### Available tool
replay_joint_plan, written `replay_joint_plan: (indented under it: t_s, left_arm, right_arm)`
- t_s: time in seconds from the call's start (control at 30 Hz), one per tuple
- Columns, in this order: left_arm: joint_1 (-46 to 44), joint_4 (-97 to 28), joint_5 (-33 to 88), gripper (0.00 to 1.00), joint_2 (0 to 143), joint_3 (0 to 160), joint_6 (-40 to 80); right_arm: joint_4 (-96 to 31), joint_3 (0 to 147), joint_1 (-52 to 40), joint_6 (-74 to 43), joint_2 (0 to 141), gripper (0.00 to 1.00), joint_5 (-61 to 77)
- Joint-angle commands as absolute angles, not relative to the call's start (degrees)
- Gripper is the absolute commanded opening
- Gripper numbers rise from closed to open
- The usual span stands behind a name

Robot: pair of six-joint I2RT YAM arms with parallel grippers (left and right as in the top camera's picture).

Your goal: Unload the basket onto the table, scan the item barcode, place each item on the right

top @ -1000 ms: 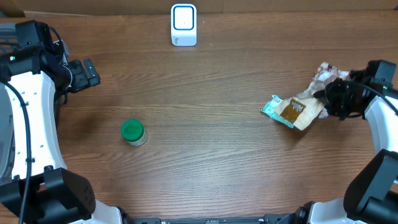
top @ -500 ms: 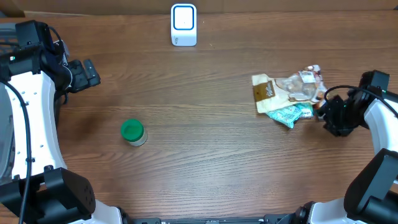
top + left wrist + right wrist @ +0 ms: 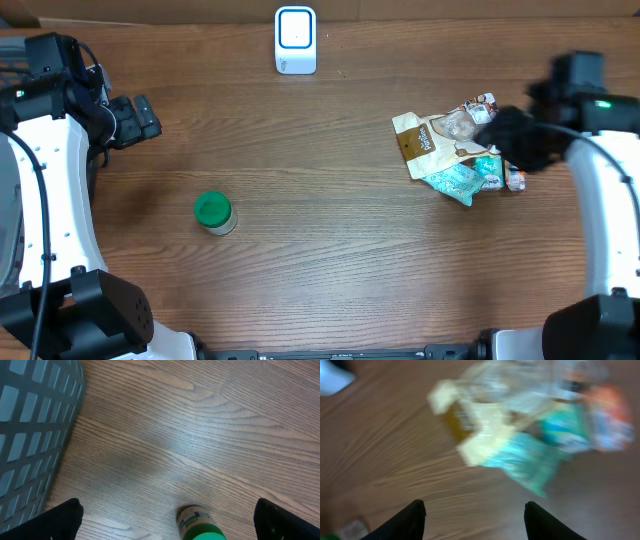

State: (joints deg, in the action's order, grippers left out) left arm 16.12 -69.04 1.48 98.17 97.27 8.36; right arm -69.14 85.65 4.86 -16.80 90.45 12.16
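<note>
2 grippers show open jaws: your left gripper [image 3: 143, 117] hangs wide near the left edge of the worktop [image 3: 330, 260], and your right gripper [image 3: 475, 520] is parted and empty just above the crumpled snack packets [image 3: 450, 155] lying near the right edge. The scanner [image 3: 295, 40] stands at the far edge.

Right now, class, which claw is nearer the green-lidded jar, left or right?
Left. The left claw is up-left of the green-lidded jar; the right claw is far across, by the snack packets.
</note>
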Motion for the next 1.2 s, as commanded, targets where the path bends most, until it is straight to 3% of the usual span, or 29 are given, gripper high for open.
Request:
replay_joint_plan:
  t_s: [0.0, 0.33, 0.5, 1.0, 1.17]
  left_arm:
    - [15.7, -69.0, 1.9, 1.00, 98.5, 97.6, 7.2]
    - [15.7, -69.0, 1.9, 1.00, 98.5, 97.6, 7.2]
    - [15.7, -69.0, 1.9, 1.00, 98.5, 97.6, 7.2]
    - [15.7, -68.8, 2.7, 1.00, 98.5, 97.6, 7.9]
    - [15.7, -72.1, 12.0, 1.00, 98.5, 97.6, 11.9]
  right_arm:
    - [-63.3, 86.2, -4.6, -16.2, 89.7, 0.61, 17.8]
    - [-47.2, 85.8, -24.1, -21.3, 95.7, 0.76, 19.2]
    - [-44.7, 85.8, -28.6, -24.0, 102.3, 0.76, 19.2]
    - [-42.1, 85.8, -30.0, -27.2, 111.6, 0.75, 17.6]
    - [-41.8, 85.8, -29.9, -27.2, 111.6, 0.78, 16.9]
